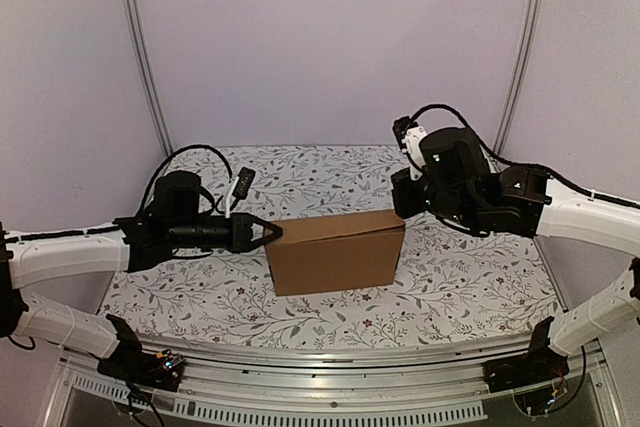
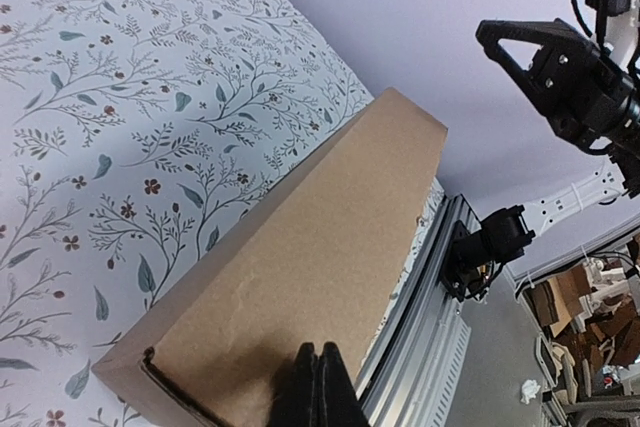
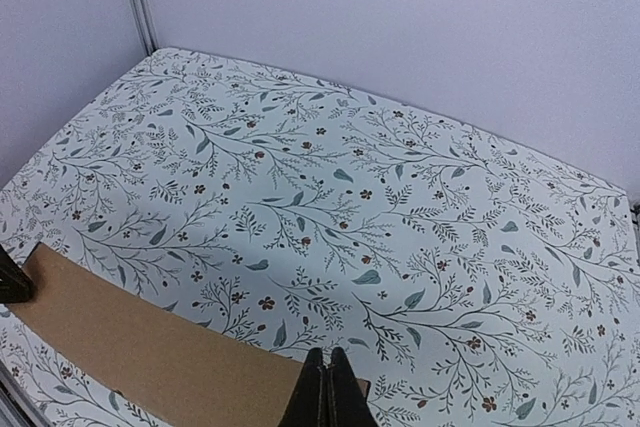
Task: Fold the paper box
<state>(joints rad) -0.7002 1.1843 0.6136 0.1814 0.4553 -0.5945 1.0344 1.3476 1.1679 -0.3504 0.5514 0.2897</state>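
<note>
Flanking the folded-up brown paper box (image 1: 335, 252), left end effector (image 1: 273, 233) and right end effector (image 3: 326, 389) sit pinched closed.

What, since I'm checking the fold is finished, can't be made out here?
Plain brown cardboard box: underside and right end hidden by its own body, every view.
Left gripper: contact with the box's end, too small, top external.
Right gripper: top external, hidden behind its own wrist.
</note>
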